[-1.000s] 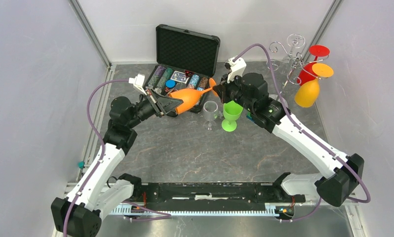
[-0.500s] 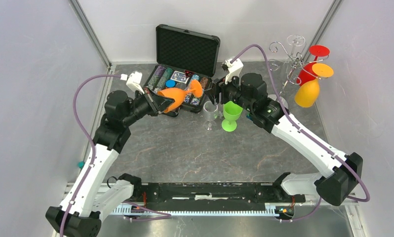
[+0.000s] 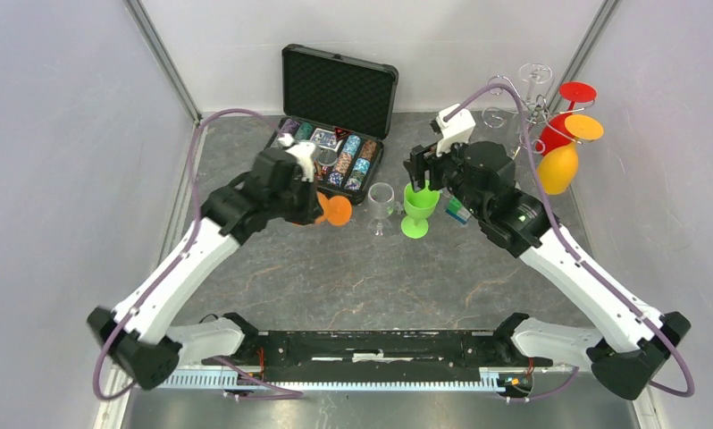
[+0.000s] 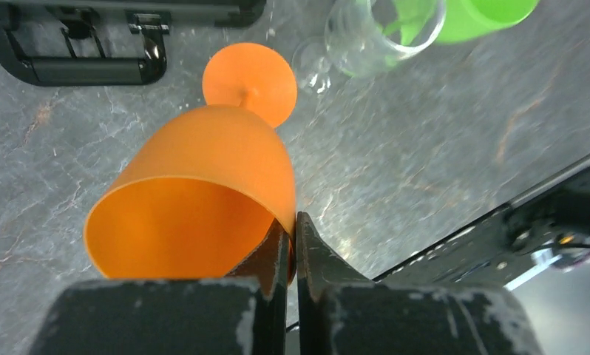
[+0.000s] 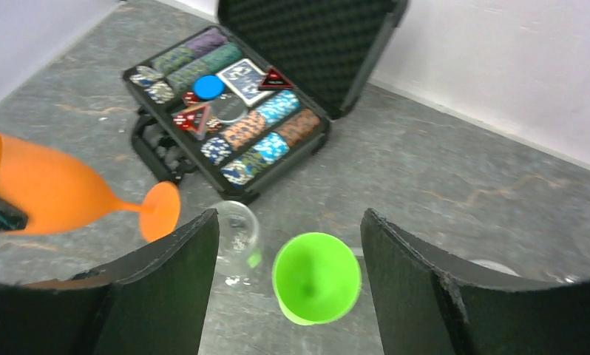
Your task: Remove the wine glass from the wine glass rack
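Observation:
My left gripper (image 4: 295, 222) is shut on the rim of an orange wine glass (image 4: 203, 170), one finger inside the bowl and one outside. The glass hangs tilted, its foot (image 3: 337, 210) low over the table in front of the case. Whether the foot touches the table does not show. My right gripper (image 5: 290, 216) is open and holds nothing, above a green wine glass (image 5: 316, 277) that stands on the table. The chrome wine glass rack (image 3: 533, 89) stands at the back right with a red glass (image 3: 558, 125) and a yellow-orange glass (image 3: 557, 168) hanging from it.
A clear wine glass (image 3: 381, 206) stands just left of the green glass (image 3: 415, 210). An open black case (image 3: 335, 98) of poker chips lies at the back middle. Grey walls close in the left, back and right.
The right gripper opened, let go of the orange glass's foot and shifted right over the green glass. The left arm swung the orange glass down and around to in front of the case.

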Controlling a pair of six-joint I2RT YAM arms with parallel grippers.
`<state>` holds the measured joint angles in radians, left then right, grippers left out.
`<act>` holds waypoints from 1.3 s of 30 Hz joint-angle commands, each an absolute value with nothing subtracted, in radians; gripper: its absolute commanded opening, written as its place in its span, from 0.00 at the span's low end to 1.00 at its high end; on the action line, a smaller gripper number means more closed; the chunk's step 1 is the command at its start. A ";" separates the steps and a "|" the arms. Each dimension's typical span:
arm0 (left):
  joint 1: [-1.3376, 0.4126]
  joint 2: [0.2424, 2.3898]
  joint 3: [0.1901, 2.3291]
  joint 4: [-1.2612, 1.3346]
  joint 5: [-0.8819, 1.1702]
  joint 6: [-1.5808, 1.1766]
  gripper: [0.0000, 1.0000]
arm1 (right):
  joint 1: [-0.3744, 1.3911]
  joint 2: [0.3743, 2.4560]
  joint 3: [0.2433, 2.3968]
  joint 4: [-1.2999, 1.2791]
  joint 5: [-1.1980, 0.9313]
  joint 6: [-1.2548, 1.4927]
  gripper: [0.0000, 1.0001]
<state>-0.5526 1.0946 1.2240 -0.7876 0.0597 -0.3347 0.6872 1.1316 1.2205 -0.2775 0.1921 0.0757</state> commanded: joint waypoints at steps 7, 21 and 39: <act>-0.684 1.422 1.485 -1.041 -0.067 -0.180 0.02 | 0.690 0.985 1.209 -0.404 0.494 0.009 0.77; -0.759 1.729 1.701 -1.177 -0.153 -0.147 0.02 | 0.690 0.897 1.211 -0.496 0.694 -0.043 0.79; -0.759 1.701 1.731 -1.113 -0.166 -0.138 0.48 | 0.690 0.893 1.259 -0.538 0.646 -0.002 0.79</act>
<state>-0.7578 1.7851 1.6932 -1.1519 -0.1390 -0.1692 0.6872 0.8967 1.2026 -0.5339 0.6472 -0.0162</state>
